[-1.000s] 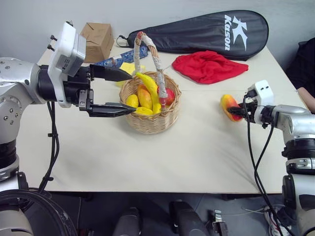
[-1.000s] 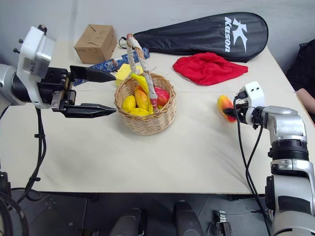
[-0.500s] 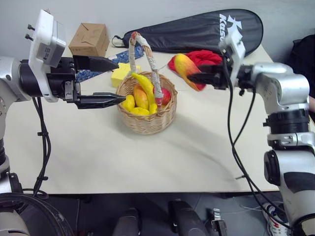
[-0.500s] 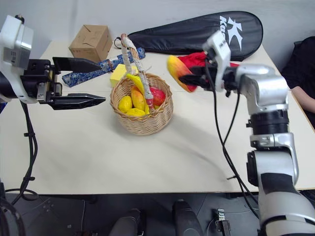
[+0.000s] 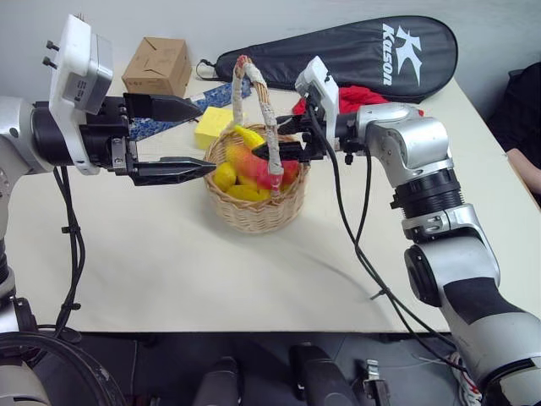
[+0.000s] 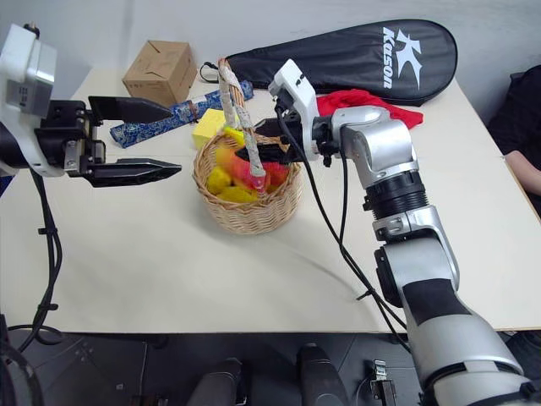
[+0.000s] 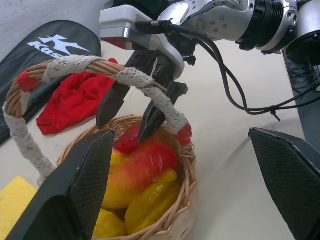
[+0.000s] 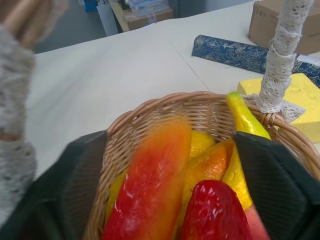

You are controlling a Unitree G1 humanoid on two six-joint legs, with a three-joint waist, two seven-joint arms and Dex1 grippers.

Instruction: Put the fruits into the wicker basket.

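Note:
The wicker basket [image 5: 254, 211] stands mid-table, its taped handle [image 5: 269, 110] arching over it. Inside lie the banana [image 8: 240, 117], some yellow fruits and a red one. A red-and-yellow mango [image 7: 140, 167] lies blurred on top of them, free of any finger. My right gripper [image 5: 269, 144] reaches in from the right under the handle, just above that mango, with its jaws open and empty. To the left of the basket my left gripper [image 5: 218, 138] hovers level, open and empty, pointing at the rim.
Behind the basket are a yellow sponge block [image 5: 211, 125], a blue patterned roll [image 5: 182, 118], a cardboard box [image 5: 156, 66], a red cloth [image 5: 359, 95] and a black racket bag [image 5: 355, 51]. A person's dark sleeve [image 5: 524, 110] is at the right edge.
My right gripper carried the mango from the table's right side up and left to the basket, then opened; the mango now lies in the basket. The left gripper stayed put.

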